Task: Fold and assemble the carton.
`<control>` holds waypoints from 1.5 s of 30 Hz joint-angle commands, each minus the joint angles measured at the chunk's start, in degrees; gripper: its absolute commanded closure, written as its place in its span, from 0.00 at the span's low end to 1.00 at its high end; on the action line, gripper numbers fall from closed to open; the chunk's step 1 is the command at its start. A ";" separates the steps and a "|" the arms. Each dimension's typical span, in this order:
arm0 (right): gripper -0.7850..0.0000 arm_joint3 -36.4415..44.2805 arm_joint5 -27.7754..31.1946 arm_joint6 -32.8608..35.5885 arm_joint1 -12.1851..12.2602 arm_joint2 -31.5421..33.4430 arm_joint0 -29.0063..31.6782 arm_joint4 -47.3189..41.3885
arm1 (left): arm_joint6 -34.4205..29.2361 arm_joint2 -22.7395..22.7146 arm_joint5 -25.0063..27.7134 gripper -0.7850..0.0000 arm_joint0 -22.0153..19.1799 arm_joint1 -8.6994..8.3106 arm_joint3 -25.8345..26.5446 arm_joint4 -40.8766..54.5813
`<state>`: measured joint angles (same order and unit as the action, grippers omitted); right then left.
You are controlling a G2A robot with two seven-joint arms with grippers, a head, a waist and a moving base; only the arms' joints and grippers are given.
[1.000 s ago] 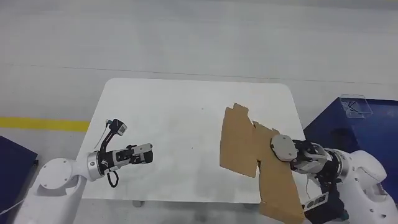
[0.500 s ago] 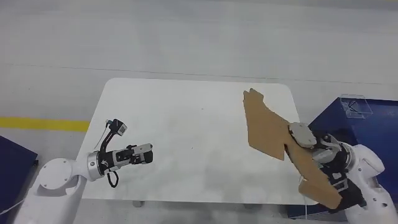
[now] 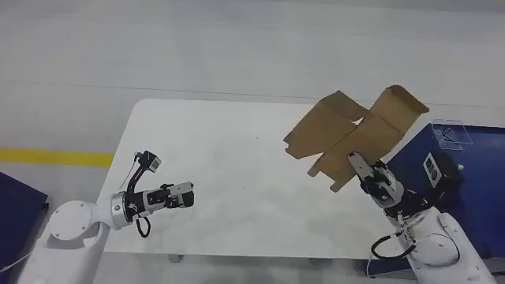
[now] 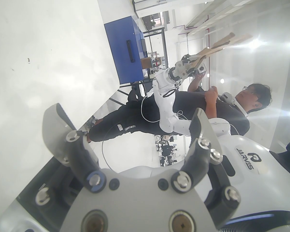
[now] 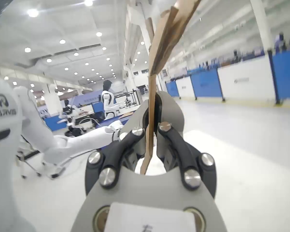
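Note:
The flattened brown carton (image 3: 351,136) hangs in the air over the right side of the white table (image 3: 213,181), its flaps spread toward the far right corner. My right gripper (image 3: 361,166) is shut on the carton's near edge; in the right wrist view the carton (image 5: 164,39) rises edge-on from between the closed fingers (image 5: 170,112). The left wrist view shows that carton (image 4: 217,45) far off, lifted by the other arm. My left gripper (image 3: 188,196) stands open and holds nothing over the table's front left part, its fingers (image 4: 60,117) spread wide.
A dark blue cabinet (image 3: 450,162) stands just right of the table, with a small clear box (image 3: 451,134) on its top. A person (image 4: 207,107) stands behind the right arm, not touching the carton. Grey floor with yellow lines (image 3: 55,156) surrounds the table.
The right arm has turned the carton about a quarter turn high above the table's right side, keeping it at about the same height. The left arm has kept still.

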<state>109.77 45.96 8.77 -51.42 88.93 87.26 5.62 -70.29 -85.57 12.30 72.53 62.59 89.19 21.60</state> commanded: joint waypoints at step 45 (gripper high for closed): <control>1.00 -12.13 -29.57 48.15 -1.22 -20.79 -18.80 -35.06 | -3.71 5.46 -9.85 0.00 -6.92 -1.03 8.31 -5.28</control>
<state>98.03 16.20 57.07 -52.42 69.36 69.09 -30.31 -74.53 -80.98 2.33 65.84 61.47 97.54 15.72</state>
